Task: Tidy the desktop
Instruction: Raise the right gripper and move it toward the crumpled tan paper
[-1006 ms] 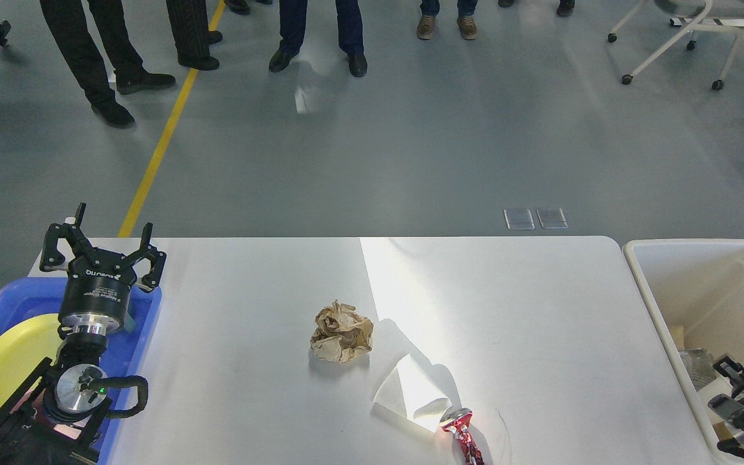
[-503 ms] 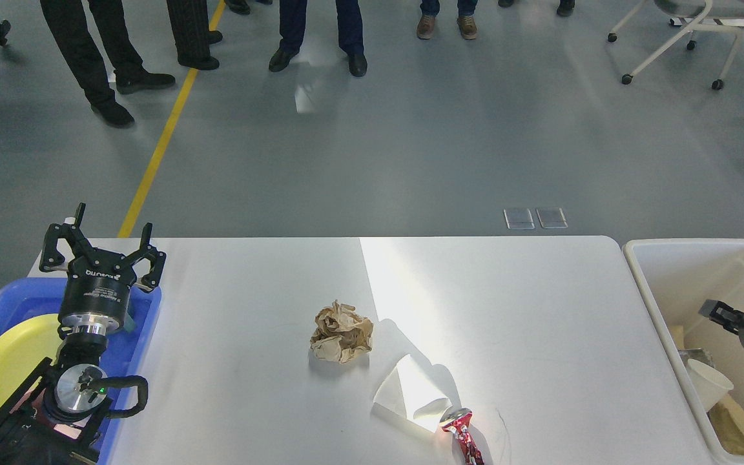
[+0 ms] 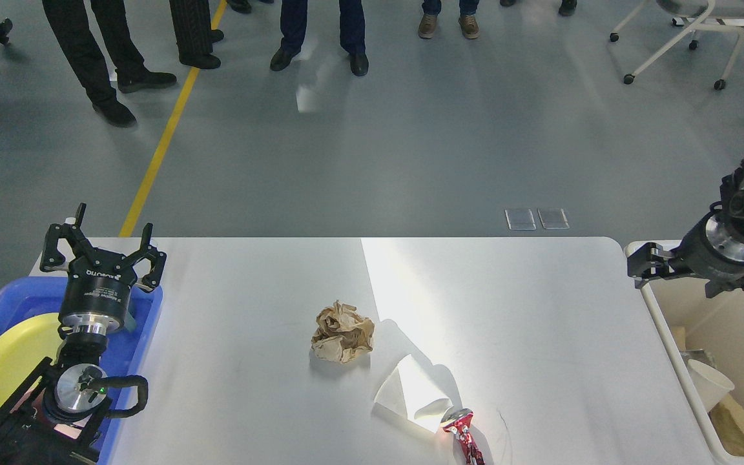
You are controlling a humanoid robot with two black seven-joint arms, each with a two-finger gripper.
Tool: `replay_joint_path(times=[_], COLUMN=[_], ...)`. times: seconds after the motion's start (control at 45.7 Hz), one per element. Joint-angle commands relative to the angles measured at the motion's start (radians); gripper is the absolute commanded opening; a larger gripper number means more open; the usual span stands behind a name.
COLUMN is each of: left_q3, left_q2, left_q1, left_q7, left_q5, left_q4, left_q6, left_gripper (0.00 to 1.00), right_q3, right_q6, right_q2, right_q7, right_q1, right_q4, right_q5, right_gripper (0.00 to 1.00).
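The white desktop carries a crumpled brown paper ball at its middle. A white paper cone lies nearer the front, with a crushed red can just beside it at the front edge. My left gripper is open and empty, held above the far corner of the blue tray. My right gripper hovers over the bin's far left rim, its fingers spread wide with nothing between them.
A yellow plate lies in the blue tray at the left. The cream-white bin at the right holds a white paper cup and brown cardboard. Several people's legs stand on the grey floor beyond the table.
My right gripper rose out of the bin and moved up and back over its far left rim. A white cup now shows in the bin. The left arm has not moved.
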Motion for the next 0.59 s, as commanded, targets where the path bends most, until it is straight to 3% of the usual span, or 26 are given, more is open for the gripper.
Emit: replay_joint_path(times=[0.0,0.306,0.569], left_q3=[0.0,0.0,0.0], left_q2=[0.0,0.0,0.0], left_q1=[0.0,0.002,0.0], left_q7=[0.0,-0.002,-0.002], left_q5=[0.001,0.001,0.001], left_q4=[0.0,0.0,0.0], left_q6=[0.0,0.0,0.0], left_gripper=[0.96,0.96,0.96], right_q3=[-0.034,-0.039,-0.04], right_q6=[0.002,-0.008,-0.007], right_q2=[0.079,0.191,0.277], right_q7=[0.0,0.0,0.003], right_q1=[0.175,0.447,0.475], right_q4=[0.156,0.4,0.419], right_q5=[0.115,0.253,0.34], right_gripper=[1.0,1.0,0.99])
